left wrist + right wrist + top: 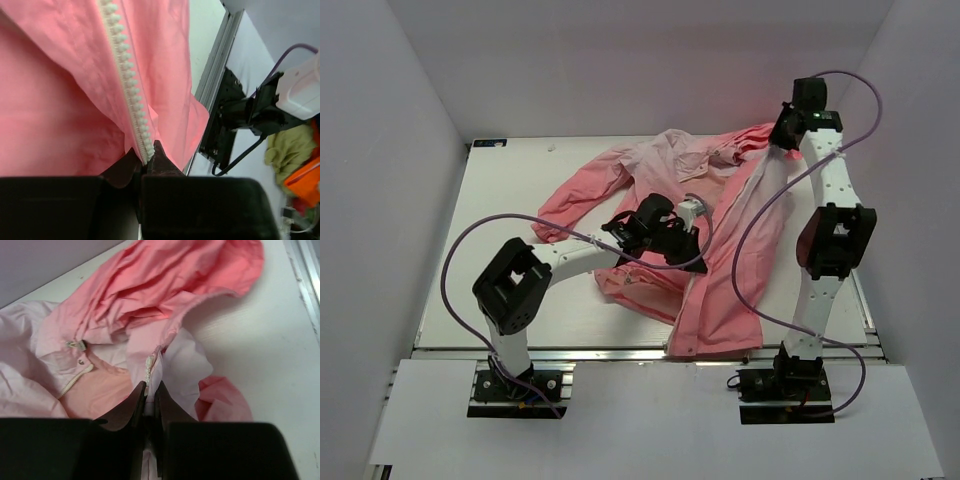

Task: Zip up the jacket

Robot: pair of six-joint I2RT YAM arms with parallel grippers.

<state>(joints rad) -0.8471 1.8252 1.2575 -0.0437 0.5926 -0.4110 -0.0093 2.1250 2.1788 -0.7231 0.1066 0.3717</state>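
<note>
The pink jacket lies open on the white table, its hood toward the back right and its hem toward the near edge. My left gripper sits over the middle of the garment. In the left wrist view the left gripper is shut on the jacket's front edge, right at the white zipper teeth. My right gripper is at the collar end by the hood. The right wrist view shows the right gripper shut on the pale upper edge beside the zipper.
White walls close in the table at the back and both sides. Metal rails run along the near edge, with the right arm's base just beyond. Purple cables loop over the jacket. One sleeve spreads left.
</note>
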